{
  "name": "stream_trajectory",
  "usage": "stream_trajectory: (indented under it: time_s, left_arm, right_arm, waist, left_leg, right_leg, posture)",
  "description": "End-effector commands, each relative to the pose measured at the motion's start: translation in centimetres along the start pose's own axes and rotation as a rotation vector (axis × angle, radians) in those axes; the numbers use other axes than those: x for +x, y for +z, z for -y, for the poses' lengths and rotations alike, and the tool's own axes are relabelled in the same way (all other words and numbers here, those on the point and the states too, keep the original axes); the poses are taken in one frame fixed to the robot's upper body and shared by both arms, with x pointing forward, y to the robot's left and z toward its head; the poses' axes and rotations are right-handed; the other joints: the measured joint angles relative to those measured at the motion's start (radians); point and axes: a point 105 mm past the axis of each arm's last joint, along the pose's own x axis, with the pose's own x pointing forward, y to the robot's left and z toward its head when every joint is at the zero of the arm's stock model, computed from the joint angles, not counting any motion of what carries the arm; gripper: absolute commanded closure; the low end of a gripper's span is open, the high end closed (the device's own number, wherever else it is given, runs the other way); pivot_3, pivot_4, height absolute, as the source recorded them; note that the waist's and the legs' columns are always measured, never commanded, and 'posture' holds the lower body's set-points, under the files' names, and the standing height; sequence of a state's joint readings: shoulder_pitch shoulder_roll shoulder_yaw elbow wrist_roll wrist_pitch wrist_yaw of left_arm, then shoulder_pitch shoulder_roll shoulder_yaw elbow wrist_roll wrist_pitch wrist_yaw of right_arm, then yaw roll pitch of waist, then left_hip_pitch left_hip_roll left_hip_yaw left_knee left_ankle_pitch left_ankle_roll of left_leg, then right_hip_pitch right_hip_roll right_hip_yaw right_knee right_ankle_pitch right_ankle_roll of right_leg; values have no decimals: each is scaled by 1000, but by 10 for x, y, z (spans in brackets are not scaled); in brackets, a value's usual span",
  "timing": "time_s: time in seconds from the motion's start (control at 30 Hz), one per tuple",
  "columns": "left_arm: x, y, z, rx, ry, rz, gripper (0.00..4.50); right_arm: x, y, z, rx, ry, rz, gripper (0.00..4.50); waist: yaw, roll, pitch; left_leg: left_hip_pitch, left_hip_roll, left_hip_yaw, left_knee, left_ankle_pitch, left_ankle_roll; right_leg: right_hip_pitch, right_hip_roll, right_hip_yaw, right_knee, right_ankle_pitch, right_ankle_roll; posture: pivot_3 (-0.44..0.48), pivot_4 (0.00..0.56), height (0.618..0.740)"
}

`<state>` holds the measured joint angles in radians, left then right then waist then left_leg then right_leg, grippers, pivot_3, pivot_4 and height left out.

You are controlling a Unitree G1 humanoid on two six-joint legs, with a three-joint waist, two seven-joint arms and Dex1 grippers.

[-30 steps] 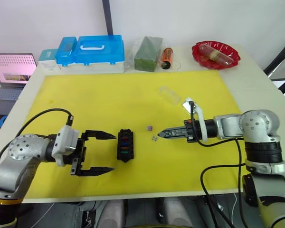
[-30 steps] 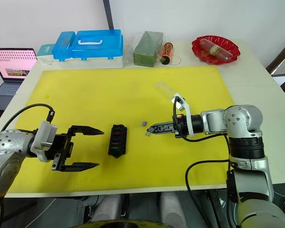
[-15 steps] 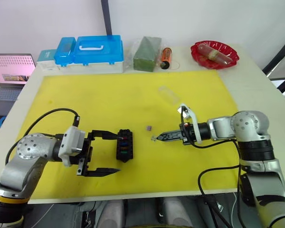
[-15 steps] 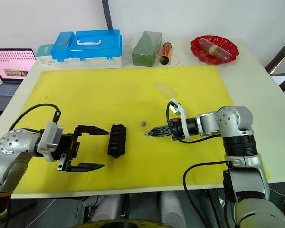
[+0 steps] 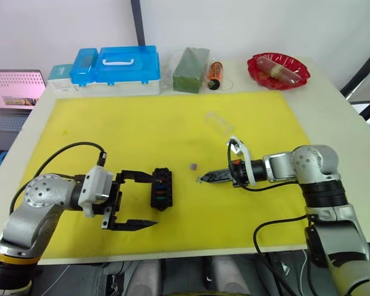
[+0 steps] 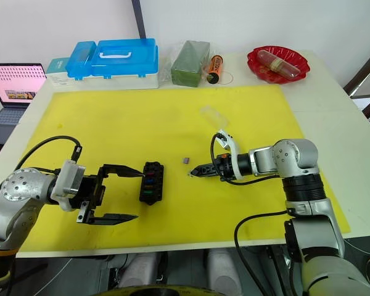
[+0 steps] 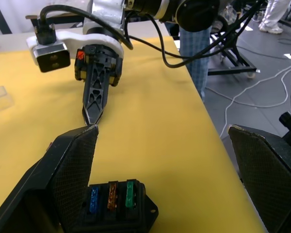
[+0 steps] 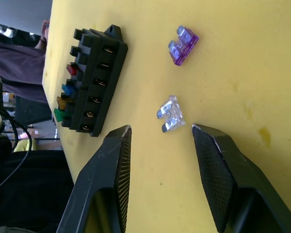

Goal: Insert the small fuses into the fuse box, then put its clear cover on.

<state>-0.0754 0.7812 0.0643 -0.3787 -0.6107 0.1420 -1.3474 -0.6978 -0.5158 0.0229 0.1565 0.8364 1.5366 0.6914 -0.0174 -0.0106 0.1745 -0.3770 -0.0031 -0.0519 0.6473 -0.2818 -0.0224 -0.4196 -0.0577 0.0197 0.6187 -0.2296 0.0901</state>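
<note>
The tabletop [image 5: 333, 105] carries a yellow mat [image 5: 142, 129], and the fuse box [image 5: 161, 188] serves as the landmark, lying on the mat's near half. Far beyond the fuse box, off the mat's back edge, stands a blue-lidded case [image 5: 117, 68], with a wrapped green block [image 5: 193, 69] beside it and a red dish [image 5: 279, 69] further toward the robot's right.

The left gripper [image 5: 137, 200] sits just left of the fuse box with its fingers spread wide, holding nothing; one finger lies close beside the box. The right gripper [image 8: 160, 141] reaches in from the right of the fuse box, tips low over the mat, its fingers parted on either side of the grey fuse [image 8: 170, 114] and not touching it.

The clear cover [image 5: 219, 123] lies on the mat beyond and to the right of the fuse box, well apart from it. Blue, orange and green fuses [image 7: 110, 195] and a red one sit in the box's slots. The purple fuse [image 8: 183, 45] lies loose just right of the box, near the grey one.
</note>
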Motion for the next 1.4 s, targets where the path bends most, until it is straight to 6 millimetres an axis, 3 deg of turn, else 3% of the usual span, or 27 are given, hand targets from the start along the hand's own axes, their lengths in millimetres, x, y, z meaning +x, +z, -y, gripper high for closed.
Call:
stream_trajectory:
  time_s: [0.03, 0.5, 0.73, 0.93, 1.07, 1.23, 1.3, 1.4]
  left_arm:
    - [0, 6, 0, 45, -2, -4, 0]
    - [2, 6, 0, 47, -5, 0, 0]
    - [2, 6, -1, 45, -4, 3, 0]
    - [4, 10, -4, 15, 29, 31, 0]
    - [0, 8, -4, 12, 49, 18, 0]
    - [-24, 8, -8, -40, 174, -6, 0]
    - [-36, 3, -11, -89, 265, -19, 0]
    - [-44, -4, -12, -126, 332, -35, 0]
  right_arm:
    - [3, 9, -7, -28, 24, 17, 2457]
    - [14, 5, -6, -41, 22, -9, 2457]
    - [17, 6, 3, -37, -19, 6, 4467]
    - [11, 7, 5, -53, -32, 33, 4467]
    - [4, 12, -9, -154, -21, 45, 4467]
    - [0, 20, -63, -457, 40, 32, 4467]
    - [9, 28, -83, -600, 44, 47, 4467]
    - [20, 34, -95, -723, 30, 64, 4467]
  waist:
    - [-2, 0, 0]
    - [-3, 0, 0]
    - [-3, 0, 0]
    - [-2, 0, 0]
    - [-2, 0, 0]
    - [-7, 0, 0]
    - [-9, 0, 0]
    - [-10, 0, 0]
  left_leg:
    - [0, 0, 0, 0, 0, 0]
    - [0, 0, 0, 0, 0, 0]
    - [1, 0, 0, 0, 0, 0]
    - [1, 0, 0, 0, 0, 0]
    - [1, 0, 0, 0, 0, 0]
    - [0, 1, -1, 0, 0, 0]
    - [0, 1, -1, -1, 0, 0]
    - [0, 1, -2, -1, 0, 0]
  right_leg:
    - [0, 0, 0, 0, 0, 0]
    - [0, 1, 0, 0, 0, 0]
    - [0, 1, 0, 1, 0, 0]
    - [1, 1, 0, 1, 0, 0]
    - [1, 1, 0, 1, 0, 0]
    - [-2, 1, 0, 2, 0, 0]
    - [-2, 1, 0, 2, 0, 0]
    - [-3, 1, 0, 3, -1, -1]
  posture:
    - [0, 150, 740]
    - [0, 150, 740]
    - [0, 150, 740]
    - [0, 150, 740]
    - [0, 150, 740]
    - [0, 150, 740]
    - [0, 150, 740]
    - [0, 150, 740]
